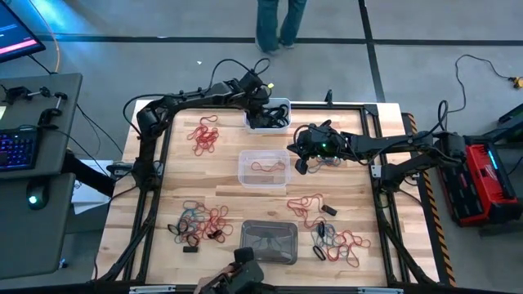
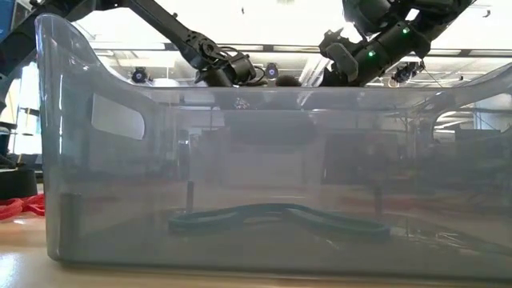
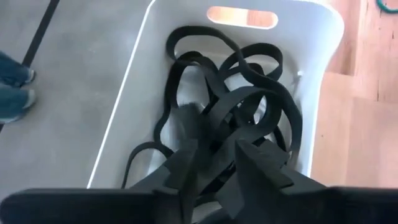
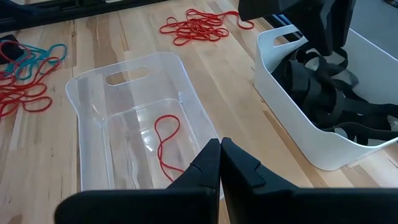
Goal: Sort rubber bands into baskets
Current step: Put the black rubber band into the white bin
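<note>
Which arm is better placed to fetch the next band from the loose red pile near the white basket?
Left, probably. The left gripper sits over the white basket, right beside the red pile. The right gripper hangs shut beside the clear basket, which lies between it and that pile.

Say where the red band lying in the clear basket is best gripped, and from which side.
Judging by its pose, grip the red band at its rounded loop end in mid-floor of the clear basket, coming straight down through the open top. It lies flat and alone, and the walls block any sideways approach. The right gripper, shut, is nearest.
</note>
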Motion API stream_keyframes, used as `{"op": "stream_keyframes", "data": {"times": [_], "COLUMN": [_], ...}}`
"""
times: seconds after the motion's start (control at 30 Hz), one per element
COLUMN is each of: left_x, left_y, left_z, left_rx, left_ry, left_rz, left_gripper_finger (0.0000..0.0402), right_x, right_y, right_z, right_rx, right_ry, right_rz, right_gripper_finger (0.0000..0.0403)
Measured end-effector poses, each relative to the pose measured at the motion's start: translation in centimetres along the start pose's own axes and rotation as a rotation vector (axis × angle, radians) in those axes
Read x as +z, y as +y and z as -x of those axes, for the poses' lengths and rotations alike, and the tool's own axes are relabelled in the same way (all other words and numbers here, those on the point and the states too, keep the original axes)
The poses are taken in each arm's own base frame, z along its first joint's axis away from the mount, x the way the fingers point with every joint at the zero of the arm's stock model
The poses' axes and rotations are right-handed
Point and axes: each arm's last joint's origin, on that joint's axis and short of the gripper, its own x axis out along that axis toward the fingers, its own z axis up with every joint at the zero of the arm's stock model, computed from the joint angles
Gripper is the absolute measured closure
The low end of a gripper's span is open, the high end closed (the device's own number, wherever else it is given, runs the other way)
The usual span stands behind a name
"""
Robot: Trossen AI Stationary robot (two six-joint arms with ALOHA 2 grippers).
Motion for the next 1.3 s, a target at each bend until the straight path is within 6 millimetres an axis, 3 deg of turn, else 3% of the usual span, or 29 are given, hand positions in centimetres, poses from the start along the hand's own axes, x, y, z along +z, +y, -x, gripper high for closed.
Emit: {"op": "stream_keyframes", "data": {"times": [0.2,0.5,1.07,1.3], "left_x": [0.0,1.5,3.9,2.7], "left_y": [-0.2,-1.0,-1.3,-1.0], "left_z": [0.0,0.7,1.8,0.6], "left_rx": [-0.008,0.008,-0.027,-0.001], "left_ry": [0.010,-0.091,-0.344,-0.440], "left_rz": [-0.028,-0.044,-0.014,-0.003], "left_gripper_finger": [0.0299,0.0396,0.0401,0.0401], "right_x": [0.0,0.0,-0.7,-0.9], "right_y": [0.0,0.0,0.0,0.2], "right_z": [0.0,0.0,-1.2,-2.8], "right_rx": [0.000,0.000,-0.006,-0.003], "right_ry": [0.000,0.000,0.042,0.002], "right_rz": [0.000,0.000,0.051,0.079], "right_gripper_finger": [0.0403,0.0403,0.0403,0.0403]}}
